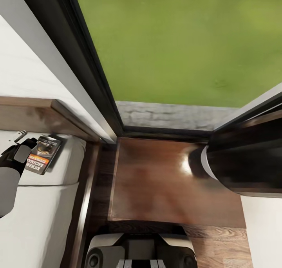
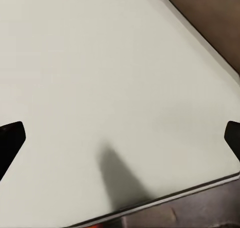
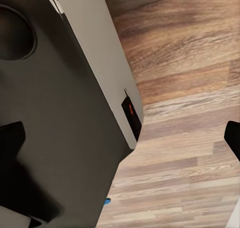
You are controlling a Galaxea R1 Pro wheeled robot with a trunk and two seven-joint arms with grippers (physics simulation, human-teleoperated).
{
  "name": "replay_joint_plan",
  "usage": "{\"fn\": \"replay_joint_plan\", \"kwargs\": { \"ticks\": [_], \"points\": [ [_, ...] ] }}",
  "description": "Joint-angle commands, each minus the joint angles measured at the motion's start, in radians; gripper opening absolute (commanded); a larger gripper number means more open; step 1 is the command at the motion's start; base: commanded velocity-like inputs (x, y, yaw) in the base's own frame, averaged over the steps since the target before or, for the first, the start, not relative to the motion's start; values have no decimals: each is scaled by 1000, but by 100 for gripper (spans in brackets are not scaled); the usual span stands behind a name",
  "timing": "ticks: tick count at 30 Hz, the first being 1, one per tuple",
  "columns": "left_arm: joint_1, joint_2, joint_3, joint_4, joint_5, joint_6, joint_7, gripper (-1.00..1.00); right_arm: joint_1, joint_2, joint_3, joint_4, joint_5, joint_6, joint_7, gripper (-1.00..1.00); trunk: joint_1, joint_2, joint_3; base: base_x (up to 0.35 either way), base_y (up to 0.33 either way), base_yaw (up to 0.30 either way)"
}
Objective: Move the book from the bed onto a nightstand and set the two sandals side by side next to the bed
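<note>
The book [image 1: 44,154], with a dark cover and an orange band, lies on the pale mattress of the bed [image 1: 43,217] close to the brown headboard [image 1: 35,113]. My left gripper [image 1: 24,142] sits at the book's left edge. In the left wrist view this gripper [image 2: 120,138] is open over bare mattress, its fingertips [image 2: 10,140] wide apart. The nightstand [image 1: 156,182], dark brown with a glossy top, stands right of the bed under the window. My right gripper [image 3: 120,138] is open above the wood floor. No sandals can be made out.
A black-framed window [image 1: 98,84] onto green lawn rises behind the nightstand. A black lamp is over the nightstand's right side. The robot's dark body [image 3: 55,113] is beside plank floor [image 3: 190,113], with a blue speck [image 3: 106,201] too small to identify.
</note>
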State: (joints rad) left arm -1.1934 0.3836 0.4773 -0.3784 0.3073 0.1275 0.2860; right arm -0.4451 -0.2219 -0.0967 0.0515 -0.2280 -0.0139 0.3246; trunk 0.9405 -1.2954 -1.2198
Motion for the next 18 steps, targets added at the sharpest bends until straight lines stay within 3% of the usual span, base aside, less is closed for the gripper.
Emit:
{"fn": "replay_joint_plan", "kwargs": {
  "ticks": [1, 13, 18],
  "points": [
    [0, 0, 1, -2, 9, 4, 3, 100, -1, -1, -8, 4, -4, -1, 5, 100, 4, -8, -4, 0, 0, 0],
    [0, 0, 1, -2, 9, -36, 4, 100, -1, -1, -8, 4, -4, -1, 5, 100, 8, -15, -7, 0, 0, 0],
    [0, 0, 0, -1, 9, -37, 4, 100, -1, -1, -8, 4, -4, -1, 5, 100, 27, -50, -22, 0, 0, 0]
  ]
}}
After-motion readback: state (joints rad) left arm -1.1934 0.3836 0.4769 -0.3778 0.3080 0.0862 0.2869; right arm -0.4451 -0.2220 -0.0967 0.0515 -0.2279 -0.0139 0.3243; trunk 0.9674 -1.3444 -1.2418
